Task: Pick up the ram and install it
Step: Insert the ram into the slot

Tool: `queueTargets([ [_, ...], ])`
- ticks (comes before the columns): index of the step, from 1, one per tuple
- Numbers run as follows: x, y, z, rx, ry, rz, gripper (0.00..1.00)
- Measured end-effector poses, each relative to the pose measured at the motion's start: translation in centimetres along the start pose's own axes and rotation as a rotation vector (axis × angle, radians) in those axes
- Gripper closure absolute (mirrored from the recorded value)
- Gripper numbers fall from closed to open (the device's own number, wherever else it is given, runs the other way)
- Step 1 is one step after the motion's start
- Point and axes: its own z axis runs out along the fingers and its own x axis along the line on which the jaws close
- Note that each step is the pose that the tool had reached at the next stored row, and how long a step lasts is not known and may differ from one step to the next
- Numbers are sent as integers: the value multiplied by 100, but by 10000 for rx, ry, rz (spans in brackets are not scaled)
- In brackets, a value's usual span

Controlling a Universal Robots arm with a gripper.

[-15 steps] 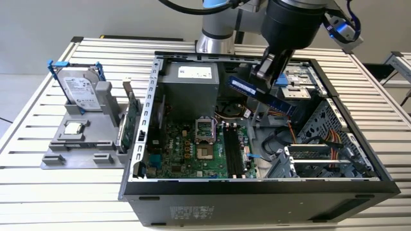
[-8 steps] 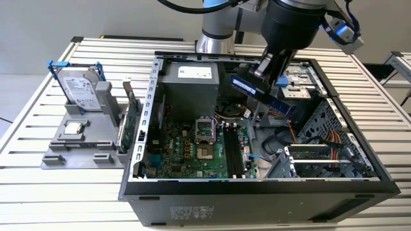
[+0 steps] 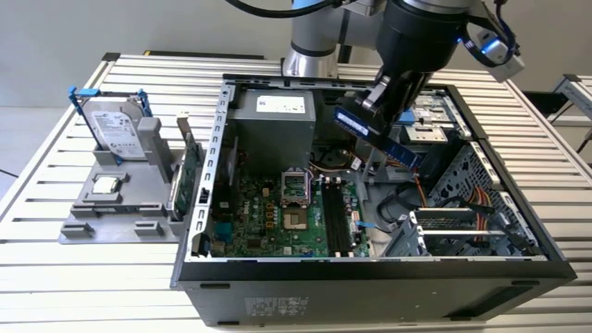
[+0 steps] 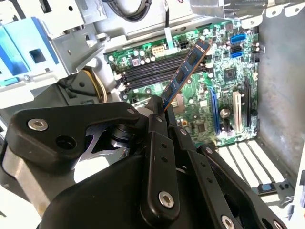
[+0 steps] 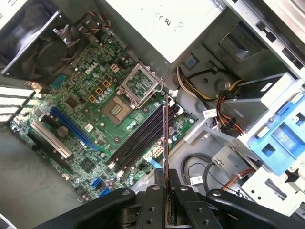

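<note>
Above the open computer case point(image 3: 370, 270) in the exterior view, we see one gripper point(image 3: 368, 109) clamped on one ram point(image 3: 381, 137) — the stick tilted over the motherboard point(image 3: 268, 222) — while at the exterior view's left one grey holder point(image 3: 120, 215) carries one hard drive point(image 3: 118, 132) and one processor chip point(image 3: 107, 184), with one green expansion card point(image 3: 190, 173) upright just beside it. In the second wrist view the jaws pinch the ram's middle, its far end above four dark memory slots point(image 4: 147, 71). In the first wrist view we see the ram edge-on between two black fingers point(image 5: 155, 205), running at an angle to those four slots.
</note>
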Motion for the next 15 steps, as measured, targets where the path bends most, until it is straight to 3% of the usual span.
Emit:
queueTargets([
  [15,0,0,9,3,-14,1396,100],
])
